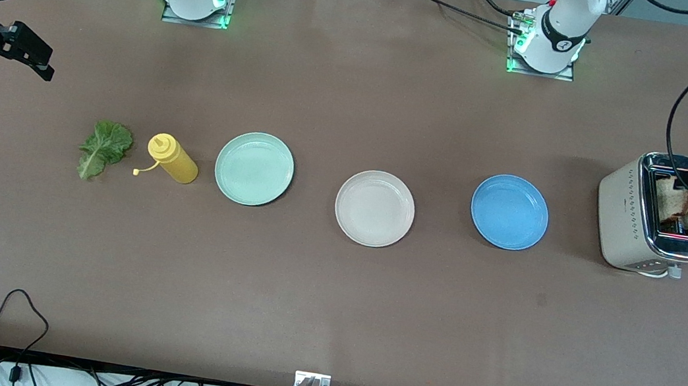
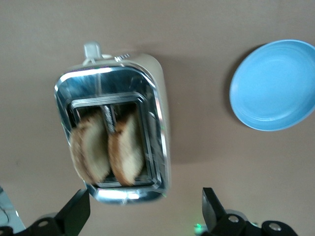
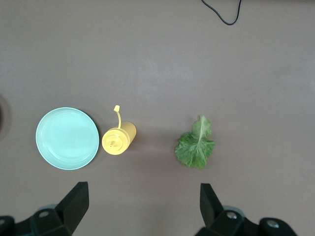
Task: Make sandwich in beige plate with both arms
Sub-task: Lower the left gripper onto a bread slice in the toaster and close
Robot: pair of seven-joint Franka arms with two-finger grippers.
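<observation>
Hovering over the cream-and-chrome toaster w/ two brown toast slices, left gripper is wide open, empty. Right gripper, also wide, hangs above the ruffled green lettuce leaf; round beige plate sits bare mid-table. Risk: slices touch, so fingers may snag both.

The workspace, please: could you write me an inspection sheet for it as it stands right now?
Surface: brown table, no spills seen.
Job's things: beige plate bare at mid-table; two toast slices standing in the toaster at the left arm's end; lettuce leaf flat at the right arm's end.
Clutter: yellow squeeze bottle between the lettuce leaf and the mint-green plate; blue plate between the beige plate and the toaster.
Grippers: left gripper over the toaster, jaws open, empty; right gripper above the table near the lettuce leaf, jaws open, empty.
Cables: black cable looping onto the table's near edge.
Surroundings: two white robot arms mounted at the table's far edge; cables and electronics beyond the near edge.
</observation>
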